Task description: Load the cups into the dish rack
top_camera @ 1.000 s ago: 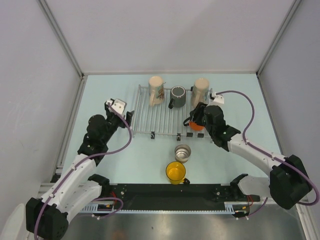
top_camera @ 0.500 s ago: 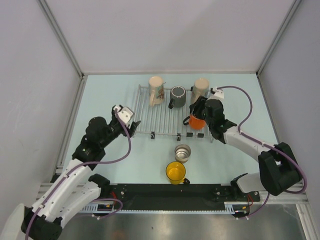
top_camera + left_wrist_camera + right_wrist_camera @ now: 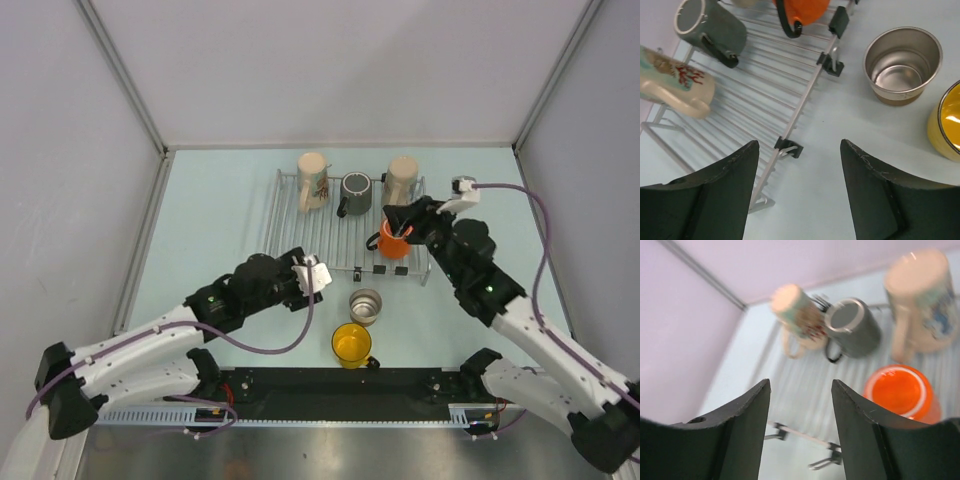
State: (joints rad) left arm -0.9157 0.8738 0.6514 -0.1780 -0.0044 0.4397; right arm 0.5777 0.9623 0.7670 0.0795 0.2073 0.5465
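Bright, even, diffuse light with soft, faint shadows. The right wrist view is blurred throughout. The left wrist view is sharp, with glints inside the steel cup (image 3: 901,70) and the yellow cup (image 3: 947,120).

High camera behind the arms looks down on the whole table (image 3: 210,200). Left wrist camera looks closely down at the near edge of the dish rack (image 3: 765,95); right wrist faces far-left. All share the orange cup (image 3: 394,243).
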